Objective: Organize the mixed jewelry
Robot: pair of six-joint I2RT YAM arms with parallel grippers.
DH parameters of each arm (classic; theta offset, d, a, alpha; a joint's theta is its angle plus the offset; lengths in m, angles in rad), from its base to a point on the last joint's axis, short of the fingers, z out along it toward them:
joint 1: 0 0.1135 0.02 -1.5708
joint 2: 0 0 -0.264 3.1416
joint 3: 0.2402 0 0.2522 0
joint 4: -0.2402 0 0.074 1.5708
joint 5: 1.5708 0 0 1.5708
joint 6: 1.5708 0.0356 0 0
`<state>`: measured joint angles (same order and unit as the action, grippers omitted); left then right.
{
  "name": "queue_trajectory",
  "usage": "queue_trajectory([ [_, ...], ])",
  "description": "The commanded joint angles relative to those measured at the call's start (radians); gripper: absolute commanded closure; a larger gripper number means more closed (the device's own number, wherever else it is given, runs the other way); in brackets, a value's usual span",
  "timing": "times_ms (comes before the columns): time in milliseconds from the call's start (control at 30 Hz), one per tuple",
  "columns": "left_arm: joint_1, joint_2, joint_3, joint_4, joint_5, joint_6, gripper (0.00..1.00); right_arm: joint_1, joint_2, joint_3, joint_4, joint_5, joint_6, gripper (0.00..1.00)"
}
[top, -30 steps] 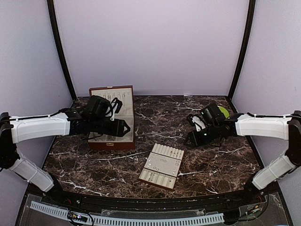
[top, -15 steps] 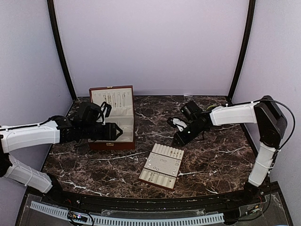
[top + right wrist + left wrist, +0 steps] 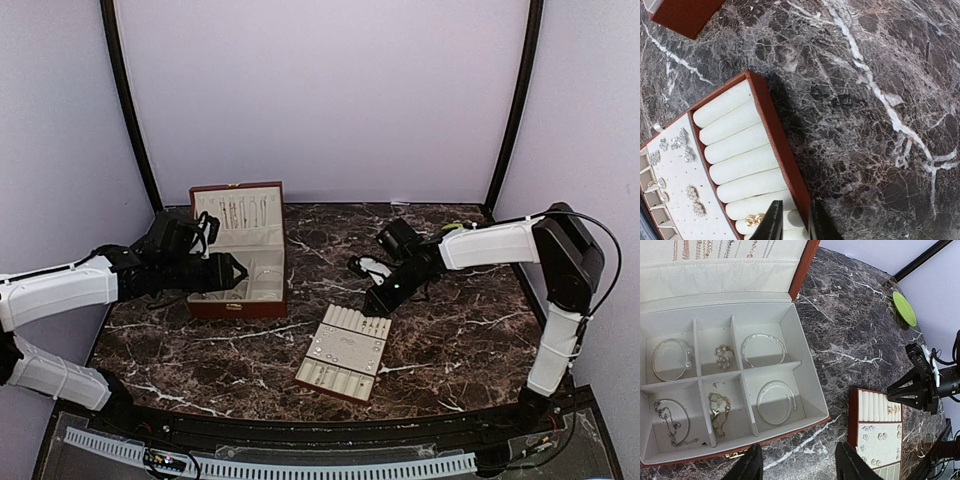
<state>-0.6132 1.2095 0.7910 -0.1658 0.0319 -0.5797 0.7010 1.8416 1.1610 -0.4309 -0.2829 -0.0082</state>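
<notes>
The jewelry is split between two holders. Small silvery earrings (image 3: 687, 150) sit on the cream insert tray (image 3: 345, 350), and a gold ring (image 3: 754, 219) lies among its rolls. Bracelets (image 3: 774, 401) lie in the compartments of the open red-brown wooden box (image 3: 240, 305). My right gripper (image 3: 796, 225) hovers at the tray's far right corner. Its jaws stand a narrow gap apart, with the tray's red-brown rim (image 3: 772, 135) showing between them. My left gripper (image 3: 800, 465) is open and empty over the table just in front of the box (image 3: 807, 270).
Necklaces hang inside the box's raised lid (image 3: 240, 210). A small green disc (image 3: 904, 308) lies on the marble at the far right. Black frame posts stand at the back corners. The tray (image 3: 875, 435) lies between the arms, near the front.
My right gripper has moved left and forward to the tray's far right corner. My left gripper has drawn back to the left, away from the box's front right corner.
</notes>
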Motion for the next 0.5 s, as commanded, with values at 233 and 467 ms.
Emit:
queue_trajectory([
  [233,0.020,-0.058,-0.041,-0.006,0.019,-0.009,0.49,0.024,0.030,0.009,0.005,0.088,-0.046,0.91],
  [467,0.034,-0.079,-0.045,-0.014,0.018,-0.003,0.49,0.049,0.001,-0.039,0.041,0.157,-0.049,0.95],
])
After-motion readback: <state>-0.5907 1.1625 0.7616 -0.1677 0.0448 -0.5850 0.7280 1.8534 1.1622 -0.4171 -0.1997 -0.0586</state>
